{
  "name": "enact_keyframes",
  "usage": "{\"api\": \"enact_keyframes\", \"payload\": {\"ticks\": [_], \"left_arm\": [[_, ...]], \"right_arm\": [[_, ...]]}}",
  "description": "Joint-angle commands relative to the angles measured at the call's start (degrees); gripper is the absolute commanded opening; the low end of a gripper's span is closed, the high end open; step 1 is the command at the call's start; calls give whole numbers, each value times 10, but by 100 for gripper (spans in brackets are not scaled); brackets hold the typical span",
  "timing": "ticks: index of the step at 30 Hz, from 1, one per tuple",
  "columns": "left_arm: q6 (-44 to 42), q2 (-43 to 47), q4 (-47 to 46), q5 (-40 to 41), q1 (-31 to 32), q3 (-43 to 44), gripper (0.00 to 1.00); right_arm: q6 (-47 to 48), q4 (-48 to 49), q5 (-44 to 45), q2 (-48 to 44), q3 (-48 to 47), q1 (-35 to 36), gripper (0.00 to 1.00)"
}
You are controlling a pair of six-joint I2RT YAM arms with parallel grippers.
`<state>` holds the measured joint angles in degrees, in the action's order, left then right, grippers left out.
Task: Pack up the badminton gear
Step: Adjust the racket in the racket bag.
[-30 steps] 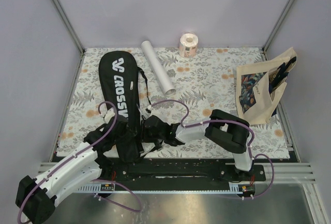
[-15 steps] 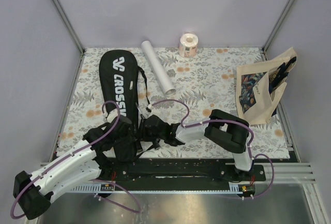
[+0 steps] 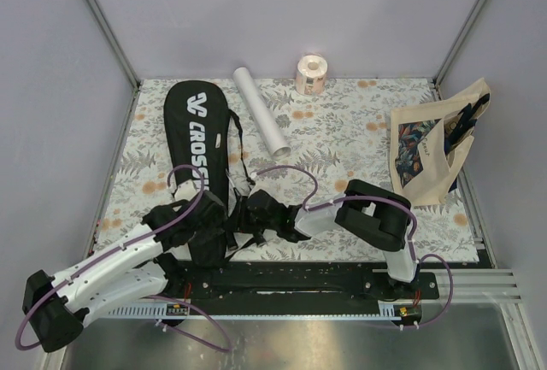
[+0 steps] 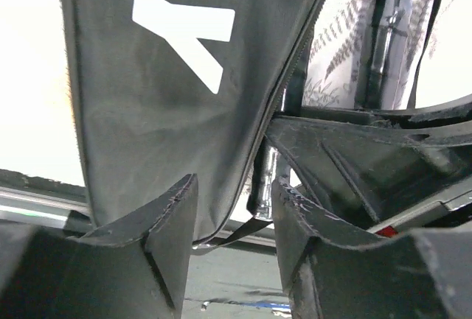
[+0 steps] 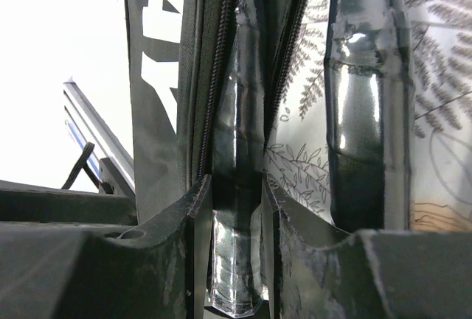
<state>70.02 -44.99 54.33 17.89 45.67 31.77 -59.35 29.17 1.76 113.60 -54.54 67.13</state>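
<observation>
The right end effector [image 5: 236,186] is clamped on a glossy black racket handle [image 5: 240,113], which fills the gap between its two fingers. From there the handle goes straight forward, away from the arm bases, into the open zipper mouth of the black racket bag [image 3: 195,143]. A second handle [image 5: 360,149] lies just beside it on the right, over the table [image 3: 342,131]; whether it is inside the bag, I cannot tell.

The left end effector [image 4: 234,186] has its fingers apart. The bag's near edge and the zipper pull [image 4: 264,186] hang in the gap and are not pinched.

Both end effectors are at the near end of the bag, both at its right side. The long axis of the bag runs from here toward the far left corner. So I judge that the coming move is a push of the handle along this axis, and the right arm already holds it.

The white tube [image 3: 261,120] lies farther away, near the bag's right side, not yet packed.
</observation>
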Motion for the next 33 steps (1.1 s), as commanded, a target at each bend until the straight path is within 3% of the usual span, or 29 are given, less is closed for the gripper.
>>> {"api": "enact_keyframes", "payload": {"ticks": [1,7,13,27,29,31,33], "left_arm": [[-51,-34,25,85,-17,73,50],[-169,-108,-95,-1,-111,83,50],[-194,-178,-118,-20,-117,95,49],[-180,-226,-154,-25,-122,36,46],[-182,-236,-157,-24,-122,36,36],[-180,-235,-156,-31,-123,40,9],[-174,-216,-157,-50,-123,37,0]], "right_arm": [[-9,67,3,-30,7,-16,21],[-25,80,11,-20,6,-17,17],[-23,70,25,-24,1,-17,16],[-35,65,44,-20,1,-17,14],[-40,64,51,-20,1,-17,13],[-41,61,65,-17,-5,-17,8],[-43,56,89,-18,-6,-12,4]]}}
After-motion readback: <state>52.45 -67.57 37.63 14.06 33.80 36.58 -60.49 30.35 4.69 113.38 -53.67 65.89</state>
